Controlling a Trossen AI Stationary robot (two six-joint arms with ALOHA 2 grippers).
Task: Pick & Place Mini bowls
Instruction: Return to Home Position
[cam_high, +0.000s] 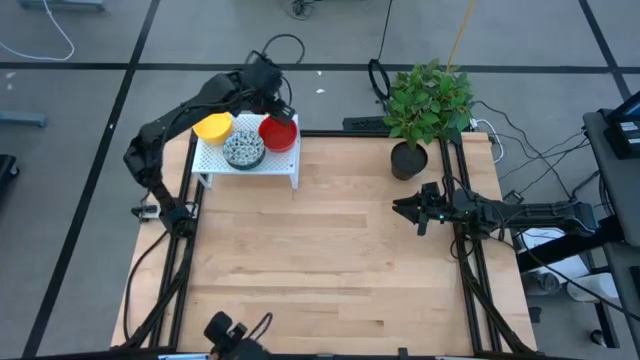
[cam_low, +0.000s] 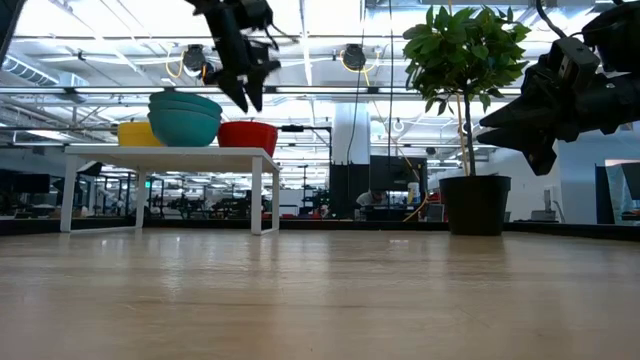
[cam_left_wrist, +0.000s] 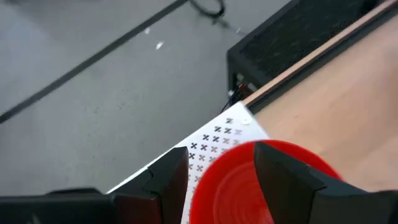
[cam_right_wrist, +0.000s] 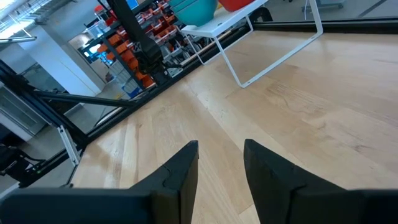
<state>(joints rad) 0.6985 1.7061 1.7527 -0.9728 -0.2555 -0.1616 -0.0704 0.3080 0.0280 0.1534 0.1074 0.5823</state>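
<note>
A white perforated rack (cam_high: 283, 163) stands at the table's far left corner. Mini bowls sit on it: yellow (cam_high: 212, 126), white with dark speckles (cam_high: 243, 150) and red (cam_high: 278, 133). In the low view the speckled stack looks teal from the side (cam_low: 185, 117), with yellow (cam_low: 138, 133) and red (cam_low: 247, 135) on either side of it. My left gripper (cam_high: 281, 108) (cam_low: 246, 92) hangs open just above the red bowl (cam_left_wrist: 239, 190). The bowl's rim lies below the gap between its fingers (cam_left_wrist: 221, 165), and it touches nothing. My right gripper (cam_high: 408, 208) (cam_right_wrist: 221, 155) waits mostly closed above the table's right side.
A leafy plant in a black pot (cam_high: 408, 160) (cam_low: 475, 205) stands near the table's far right corner, close to my right arm. Bare wooden tabletop (cam_high: 320, 260) spreads between the rack and the near edge. Black frame rails run along both sides of the table.
</note>
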